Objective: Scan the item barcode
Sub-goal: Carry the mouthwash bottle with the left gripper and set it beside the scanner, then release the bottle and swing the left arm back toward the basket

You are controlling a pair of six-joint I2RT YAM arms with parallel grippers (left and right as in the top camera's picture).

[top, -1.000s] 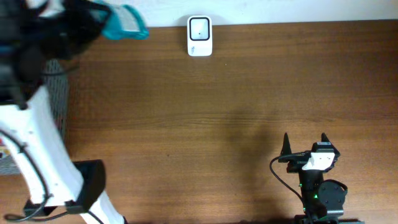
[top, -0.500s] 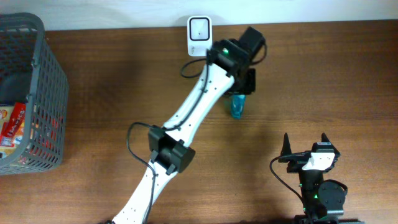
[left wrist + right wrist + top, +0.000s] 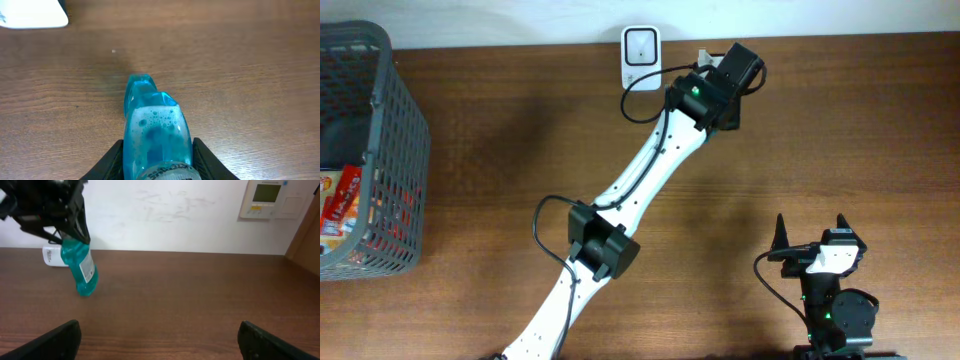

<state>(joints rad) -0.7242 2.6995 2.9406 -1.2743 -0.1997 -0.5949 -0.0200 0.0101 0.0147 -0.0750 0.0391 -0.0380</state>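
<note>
Hanging base down and tilting a little, the blue bottle (image 3: 82,272) is showing in the upper left of the right wrist view, with a white label facing outward and foamy liquid inside it. The left gripper (image 3: 157,162) is grasping it by its capped end, one dark finger pressing on each side of the body at the bottom of the left wrist view. Whether the bottle's lower tip is touching the wood is not clear from these views. From overhead the bottle itself is hiding beneath the gripper, at the top of the frame just right of centre. The white scanner (image 3: 641,58) is lying just beside it, at the top centre against the far edge of the table (image 3: 840,140), and is peeking into the upper left corner of the left wrist view. The right gripper (image 3: 810,228) is sitting well apart in the lower right of the overhead frame, its jaws spreading wide with nothing between them. A grey basket (image 3: 405,150) is standing at the upper left edge, holding colourful packets (image 3: 340,205). A wall panel (image 3: 270,199) is hanging on the white wall in the upper right of the right wrist view.
</note>
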